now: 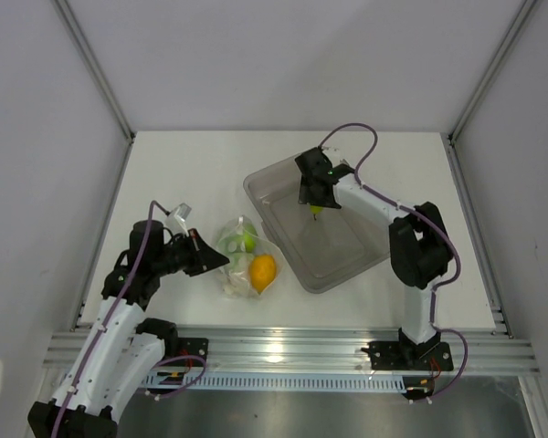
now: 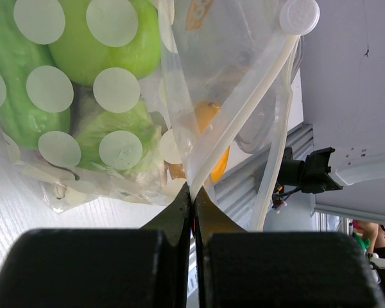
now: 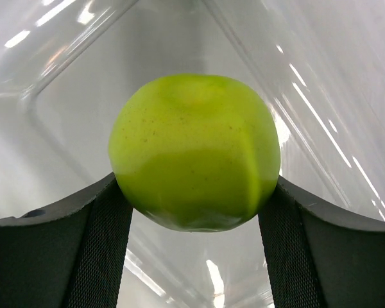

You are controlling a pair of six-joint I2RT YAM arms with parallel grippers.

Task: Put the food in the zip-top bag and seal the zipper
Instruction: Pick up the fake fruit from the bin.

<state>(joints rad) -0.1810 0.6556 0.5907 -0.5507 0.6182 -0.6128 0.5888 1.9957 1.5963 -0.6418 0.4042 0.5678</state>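
From above, the right gripper [image 1: 315,212] hangs over the grey bin [image 1: 342,260] holding what looks like only a green speck. Its wrist camera shows a green apple [image 3: 194,151] squeezed between both fingers [image 3: 102,256]. The zip-top bag [image 1: 240,255] lies at the bin's 8 o'clock. Up close, the left gripper [image 2: 192,200], at the bag's 9 o'clock, pinches the zipper [image 2: 244,109] tight. The orange print [image 2: 197,14] on the bag is too blurry to read.

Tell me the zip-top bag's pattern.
The zip-top bag is clear with white dots; clearest in the left wrist view.
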